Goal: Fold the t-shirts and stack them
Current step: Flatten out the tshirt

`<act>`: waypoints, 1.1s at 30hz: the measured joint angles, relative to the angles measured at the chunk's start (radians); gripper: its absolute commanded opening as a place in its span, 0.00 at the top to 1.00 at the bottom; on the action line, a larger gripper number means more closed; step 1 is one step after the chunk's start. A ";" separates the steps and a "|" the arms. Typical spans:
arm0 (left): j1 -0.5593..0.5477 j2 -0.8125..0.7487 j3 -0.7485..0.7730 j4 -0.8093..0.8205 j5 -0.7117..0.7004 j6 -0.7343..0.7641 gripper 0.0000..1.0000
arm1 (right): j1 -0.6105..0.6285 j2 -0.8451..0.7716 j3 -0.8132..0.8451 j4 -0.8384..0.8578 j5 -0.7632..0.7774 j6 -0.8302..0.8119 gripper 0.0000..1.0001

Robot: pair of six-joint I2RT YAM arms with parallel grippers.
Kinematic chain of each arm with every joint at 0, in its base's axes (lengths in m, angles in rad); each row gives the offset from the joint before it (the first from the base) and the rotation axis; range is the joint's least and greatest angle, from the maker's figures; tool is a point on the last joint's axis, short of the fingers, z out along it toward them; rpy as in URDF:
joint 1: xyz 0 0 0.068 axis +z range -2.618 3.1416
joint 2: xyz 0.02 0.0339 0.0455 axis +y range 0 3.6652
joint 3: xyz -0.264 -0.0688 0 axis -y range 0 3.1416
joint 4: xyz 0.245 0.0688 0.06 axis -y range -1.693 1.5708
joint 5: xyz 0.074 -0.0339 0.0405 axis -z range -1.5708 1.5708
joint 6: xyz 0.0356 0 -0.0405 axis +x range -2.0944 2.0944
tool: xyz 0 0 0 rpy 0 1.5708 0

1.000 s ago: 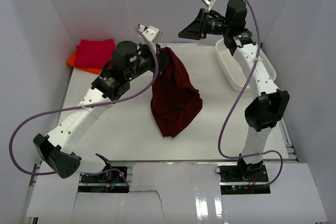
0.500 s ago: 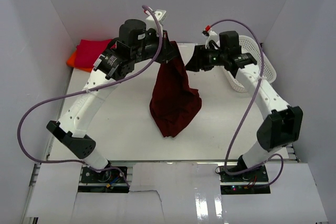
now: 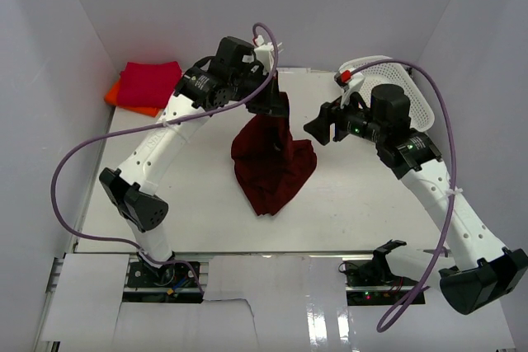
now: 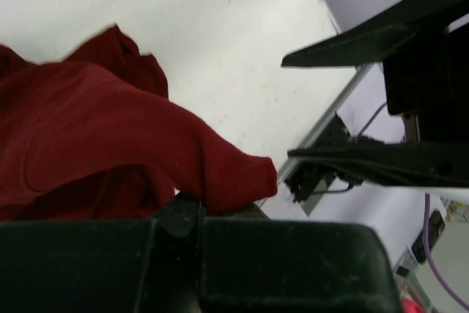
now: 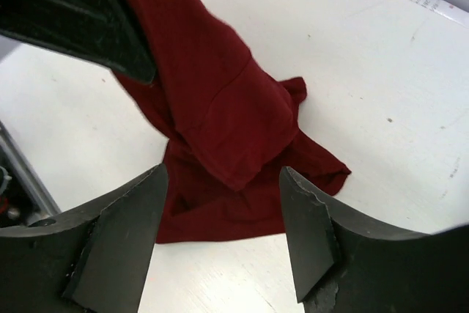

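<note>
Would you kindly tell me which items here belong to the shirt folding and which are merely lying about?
Part of the job: maroon shirt, red shirt, orange shirt.
Lying about: white basket.

3 tees: 1 maroon (image 3: 272,162), 1 crimson (image 3: 150,82), 1 orange (image 3: 115,95); 1 basket (image 3: 417,92); 2 arms, L (image 3: 161,142) + R (image 3: 433,183)
</note>
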 measured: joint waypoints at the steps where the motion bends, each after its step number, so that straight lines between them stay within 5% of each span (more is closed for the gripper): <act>1: 0.000 -0.002 -0.029 -0.008 0.015 0.005 1.00 | 0.000 0.000 -0.012 0.003 0.004 -0.010 0.35; 8: 0.000 -0.028 -0.244 -0.048 0.102 0.045 1.00 | 0.000 0.015 -0.051 0.004 -0.033 -0.101 0.39; 20: 0.000 -0.010 -0.401 -0.113 0.115 0.117 1.00 | 0.000 0.062 -0.043 -0.053 -0.196 -0.152 0.41; 33: 0.000 0.139 -0.434 -0.116 0.222 0.136 1.00 | 0.056 -0.163 -0.464 0.141 -0.221 -0.152 0.43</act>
